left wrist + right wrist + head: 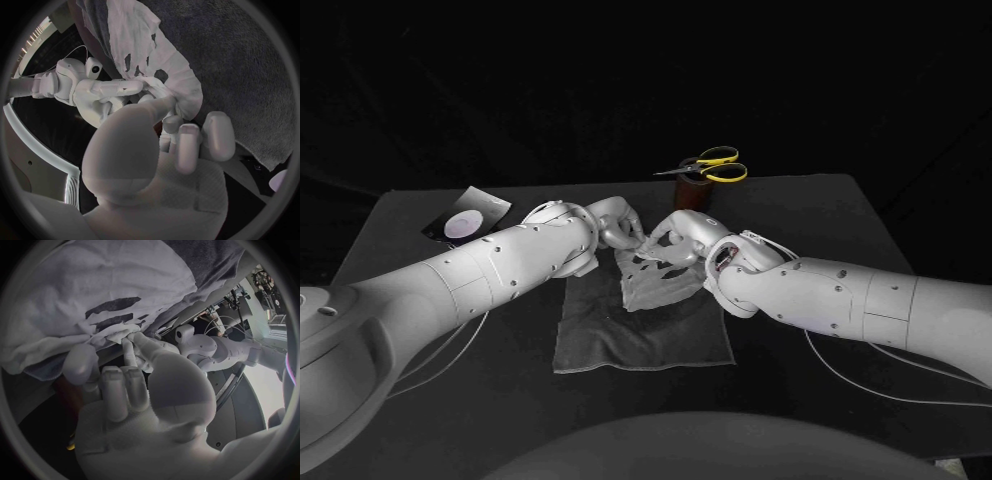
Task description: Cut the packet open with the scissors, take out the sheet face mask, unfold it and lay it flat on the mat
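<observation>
Head view, hands: the left hand and the right hand meet close together over the far end of the mat. Each pinches the upper edge of the sheet face mask.
Head view, mask: it hangs between the hands, partly opened, and its lower part appears to reach the mat. It is probably held just above the mat so the folds drop open.
Head view, scissors: parked in a brown holder behind the mat.
Head view, packet: set aside at the far left of the table. Cutting and taking out look finished.
Left wrist view: the left hand nips the bunched mask edge, other fingers loose. The right hand grips just beside it.
Right wrist view: the right hand pinches the crumpled edge of the mask. The left hand is opposite, likely so they can draw it wide.
</observation>
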`<state>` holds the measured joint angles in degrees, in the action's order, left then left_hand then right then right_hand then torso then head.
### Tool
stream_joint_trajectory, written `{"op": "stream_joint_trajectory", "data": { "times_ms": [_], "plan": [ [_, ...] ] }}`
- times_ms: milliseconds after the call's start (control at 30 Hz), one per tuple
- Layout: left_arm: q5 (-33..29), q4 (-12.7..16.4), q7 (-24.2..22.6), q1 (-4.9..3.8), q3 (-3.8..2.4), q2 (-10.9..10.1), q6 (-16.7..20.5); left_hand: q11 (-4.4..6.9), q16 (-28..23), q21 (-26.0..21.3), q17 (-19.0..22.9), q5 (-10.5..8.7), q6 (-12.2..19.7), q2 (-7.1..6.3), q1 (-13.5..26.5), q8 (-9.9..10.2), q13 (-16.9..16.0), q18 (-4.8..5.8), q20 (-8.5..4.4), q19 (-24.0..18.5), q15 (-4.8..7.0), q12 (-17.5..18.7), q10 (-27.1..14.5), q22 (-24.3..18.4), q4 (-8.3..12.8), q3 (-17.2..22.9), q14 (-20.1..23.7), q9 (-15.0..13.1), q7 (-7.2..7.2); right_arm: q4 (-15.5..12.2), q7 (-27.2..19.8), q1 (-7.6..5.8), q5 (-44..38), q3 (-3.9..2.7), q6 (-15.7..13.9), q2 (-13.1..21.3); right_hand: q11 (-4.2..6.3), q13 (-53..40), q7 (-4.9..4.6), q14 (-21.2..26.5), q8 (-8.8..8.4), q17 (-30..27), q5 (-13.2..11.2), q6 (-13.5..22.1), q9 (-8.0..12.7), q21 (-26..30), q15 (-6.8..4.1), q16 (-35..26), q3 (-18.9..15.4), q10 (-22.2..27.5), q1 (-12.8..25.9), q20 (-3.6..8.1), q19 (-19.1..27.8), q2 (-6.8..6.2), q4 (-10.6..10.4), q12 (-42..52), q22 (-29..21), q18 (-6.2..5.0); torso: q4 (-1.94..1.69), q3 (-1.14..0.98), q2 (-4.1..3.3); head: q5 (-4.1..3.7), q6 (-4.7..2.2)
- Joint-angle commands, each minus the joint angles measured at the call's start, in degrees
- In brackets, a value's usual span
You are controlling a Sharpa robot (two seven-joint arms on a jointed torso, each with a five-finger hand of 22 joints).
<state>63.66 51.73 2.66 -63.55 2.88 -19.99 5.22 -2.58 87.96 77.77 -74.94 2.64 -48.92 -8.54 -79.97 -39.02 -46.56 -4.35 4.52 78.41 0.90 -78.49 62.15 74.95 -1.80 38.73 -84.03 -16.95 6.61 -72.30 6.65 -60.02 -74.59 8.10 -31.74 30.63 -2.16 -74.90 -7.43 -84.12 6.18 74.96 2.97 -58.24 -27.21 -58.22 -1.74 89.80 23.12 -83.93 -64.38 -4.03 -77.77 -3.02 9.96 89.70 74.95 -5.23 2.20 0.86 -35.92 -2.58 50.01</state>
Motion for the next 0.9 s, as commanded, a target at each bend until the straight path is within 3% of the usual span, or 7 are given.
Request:
{"op": "stream_joint_trajectory", "data": {
  "times_ms": [33,367,900],
  "plan": [
    [0.0,0.2,0.1,0.03,0.03,0.2,-1.0,-0.12,0.3,0.2,-6.8,0.14,-0.1,-0.03,0.5,-0.2,0.0,-0.06,0.1,0.1,-0.05,-0.2,-0.4,0.1,0.3,0.0,-2.4,0.0,0.45,0.4,1.9,0.07,-0.9,-0.04,2.6,-0.3,-0.35,-15.1,0.05,-5.9,-0.28,15.0,-0.2,0.4,0.1,0.3,0.42,0.2,-0.5,-6.1,0.6,-0.43,0.0,-0.17,0.0,0.3,6.7,-0.8,0.05,-0.03,0.04,-0.04,-0.01],
    [0.0,0.0,0.2,0.03,0.03,0.3,-1.0,-0.12,0.3,0.2,-6.8,0.14,-0.1,-0.03,0.5,-0.2,0.0,-0.06,0.1,0.1,-0.05,-0.2,-0.4,0.1,0.3,0.0,-2.4,0.0,0.45,0.8,2.1,0.32,-1.0,-0.03,3.1,-1.0,-0.32,-15.1,0.15,-5.9,-0.18,15.0,-0.2,0.0,0.1,0.1,0.45,0.2,-0.8,-6.1,0.7,-0.5,-0.1,-0.17,-0.2,0.3,6.7,-0.79,0.1,-0.12,0.02,0.07,-0.01],
    [-0.1,0.0,0.2,0.03,0.03,0.4,-1.4,-0.17,0.3,0.2,-6.9,0.14,-0.1,0.11,0.6,-0.1,-0.1,-0.05,0.16,0.1,-0.11,-0.2,-0.4,0.1,0.5,0.0,-2.4,0.1,0.5,2.4,2.2,0.64,-1.2,0.0,3.8,-2.1,-0.05,-15.1,0.49,-5.9,0.05,15.0,-0.2,-0.9,0.1,0.1,0.28,0.2,-0.9,-6.1,0.0,-0.49,-0.1,0.55,-0.2,0.3,6.7,-0.85,0.07,-0.03,0.04,-0.02,-0.01]
  ]
}}
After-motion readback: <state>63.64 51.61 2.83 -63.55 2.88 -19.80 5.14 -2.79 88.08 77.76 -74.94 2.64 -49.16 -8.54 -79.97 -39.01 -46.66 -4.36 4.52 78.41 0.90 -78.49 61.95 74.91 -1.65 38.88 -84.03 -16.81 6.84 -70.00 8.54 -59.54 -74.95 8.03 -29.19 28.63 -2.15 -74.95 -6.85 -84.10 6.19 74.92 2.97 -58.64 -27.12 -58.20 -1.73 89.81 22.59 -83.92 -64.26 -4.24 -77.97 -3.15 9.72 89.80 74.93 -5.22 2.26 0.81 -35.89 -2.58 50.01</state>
